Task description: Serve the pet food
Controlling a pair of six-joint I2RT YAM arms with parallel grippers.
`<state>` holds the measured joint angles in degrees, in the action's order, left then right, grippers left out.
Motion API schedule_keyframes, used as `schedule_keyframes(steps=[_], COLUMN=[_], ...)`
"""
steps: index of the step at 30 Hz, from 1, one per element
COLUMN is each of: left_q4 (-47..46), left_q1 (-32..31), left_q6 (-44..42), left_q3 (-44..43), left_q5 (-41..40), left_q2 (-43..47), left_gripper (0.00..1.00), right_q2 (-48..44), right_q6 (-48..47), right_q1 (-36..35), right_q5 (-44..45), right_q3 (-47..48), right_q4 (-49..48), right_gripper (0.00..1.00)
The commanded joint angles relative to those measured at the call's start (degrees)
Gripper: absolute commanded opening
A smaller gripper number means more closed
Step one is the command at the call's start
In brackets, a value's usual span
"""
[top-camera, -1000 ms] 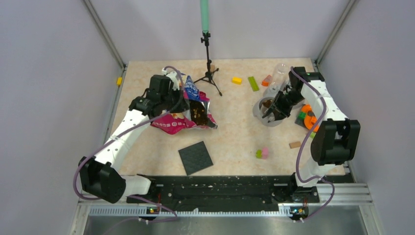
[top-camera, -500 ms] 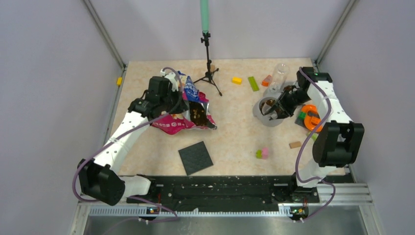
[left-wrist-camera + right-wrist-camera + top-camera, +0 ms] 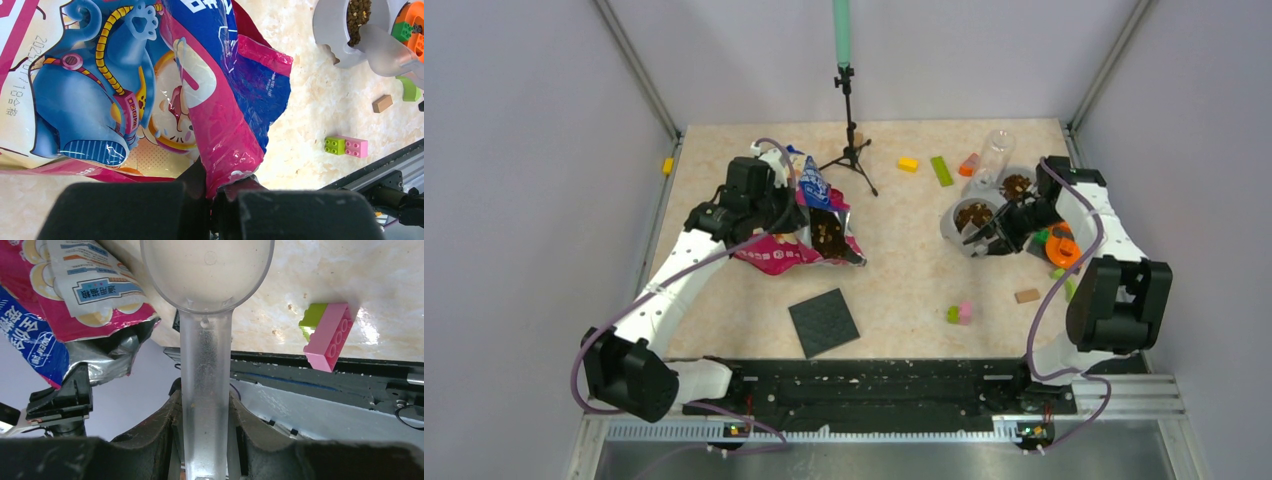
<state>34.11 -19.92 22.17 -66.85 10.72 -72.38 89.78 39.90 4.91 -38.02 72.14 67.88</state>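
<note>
kibble [image 3: 974, 214]: three heaps, one in the bag [image 3: 774, 255] mouth, two in grey bowls [image 3: 951, 228] right of it
left gripper [image 3: 215, 192]: clamped tight on the bag edge
right gripper [image 3: 205, 415]: part-open, gripping the clear scoop [image 3: 207, 270] by its handle
cut off: scoop's far rim

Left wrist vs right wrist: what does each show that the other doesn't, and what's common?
Left wrist only: a grey bowl holding kibble, a tan block, and the left fingers pinching the pet food bag by its pink edge. Right wrist only: the right fingers clamped on the handle of the clear scoop, its cup seen empty. Both: that bag, the green-and-pink block pair, the base rail; a translucent shape by the bowl in left wrist is likely the scoop too.
</note>
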Motion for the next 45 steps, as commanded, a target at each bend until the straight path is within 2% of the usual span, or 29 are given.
schedule_keyframes(steps=[1, 4, 11, 18, 27, 33, 38, 45], left_q4=[-3.62, -3.76, -3.79, -3.72, -4.22, -4.05, -4.47, -5.86], left_q1=[0.59, 0.59, 0.63, 0.59, 0.59, 0.61, 0.59, 0.59], left_q6=[-0.28, -0.20, -0.24, -0.32, 0.24, 0.07, 0.34, 1.93], left_q3=[-0.63, -0.83, -1.17, -2.38, -2.68, -3.72, -3.90, -3.78], left_q5=[-1.03, -0.72, -0.53, -0.53, 0.13, 0.19, 0.49, 0.88], left_q2=[3.82, 3.65, 4.00, 3.41, 2.24, 1.22, 0.72, 0.49], left_gripper=[0.00, 0.00, 0.00, 0.00, 0.00, 0.00, 0.00, 0.00], right_q2=[-3.18, -3.79, -6.24, -7.70, -12.03, -14.85, -16.69, -20.55], right_q6=[3.17, 3.90, 5.84, 7.75, 5.20, -0.27, -2.36, -3.76], right_q1=[0.62, 0.63, 0.72, 0.70, -0.23, -4.09, -11.76, -21.20], right_q5=[-0.48, 0.47, 0.77, -0.17, 3.29, 12.61, 24.26, 33.89], right_q3=[5.96, 5.96, -1.84, 2.65, 1.57, 3.38, 3.83, 3.50], right_q4=[1.92, 1.55, -1.27, -1.20, -5.70, -6.72, -5.58, -10.96], right_gripper=[0.00, 0.00, 0.00, 0.00, 0.00, 0.00, 0.00, 0.00])
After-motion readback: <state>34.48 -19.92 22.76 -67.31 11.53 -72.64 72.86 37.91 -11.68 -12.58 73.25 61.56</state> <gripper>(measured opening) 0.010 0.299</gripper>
